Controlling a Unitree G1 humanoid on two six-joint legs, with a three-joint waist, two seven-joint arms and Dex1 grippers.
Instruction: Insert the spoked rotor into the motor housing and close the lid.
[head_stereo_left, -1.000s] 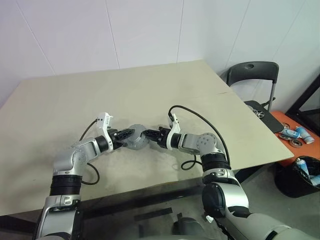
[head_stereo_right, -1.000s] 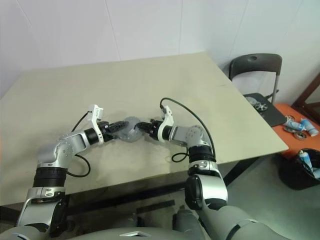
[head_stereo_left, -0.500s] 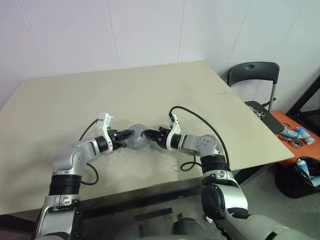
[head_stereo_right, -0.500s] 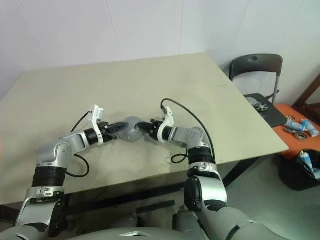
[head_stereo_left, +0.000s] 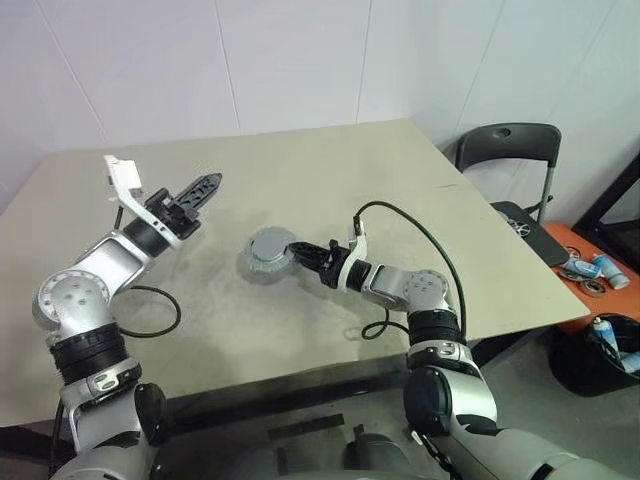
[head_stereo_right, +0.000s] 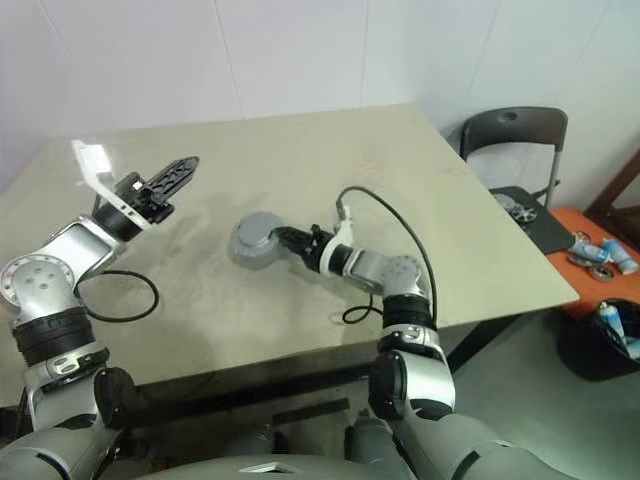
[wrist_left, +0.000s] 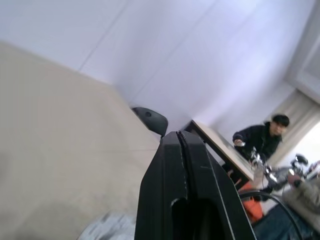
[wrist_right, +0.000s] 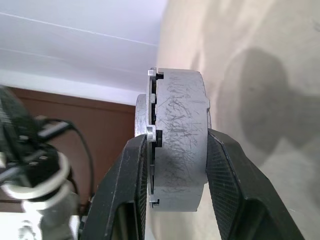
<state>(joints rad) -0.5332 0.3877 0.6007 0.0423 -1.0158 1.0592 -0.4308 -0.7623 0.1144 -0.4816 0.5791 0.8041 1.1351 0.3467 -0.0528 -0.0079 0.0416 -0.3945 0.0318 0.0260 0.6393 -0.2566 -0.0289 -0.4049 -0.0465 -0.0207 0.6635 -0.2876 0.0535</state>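
Observation:
The motor housing (head_stereo_left: 266, 257) is a short round grey metal body held just over the tan table (head_stereo_left: 400, 180), near the middle. A flat grey lid (head_stereo_right: 256, 232) covers its upper face. My right gripper (head_stereo_left: 299, 251) is shut on the housing's side wall; in the right wrist view the scratched housing (wrist_right: 181, 150) sits between both fingers (wrist_right: 129, 180). My left gripper (head_stereo_left: 200, 188) is raised well to the left of the housing, shut and empty, its fingers (wrist_left: 172, 165) pressed together. The spoked rotor is hidden.
A black chair (head_stereo_left: 503, 148) stands past the table's right edge, with round metal parts on its seat. An orange box (head_stereo_left: 590, 268) of parts and a black bin (head_stereo_left: 598, 352) sit on the floor at right. A person (wrist_left: 260, 141) sits at another table far off.
My left gripper has swung up and to the left, away from the housing. The right gripper keeps its hold and has risen slightly.

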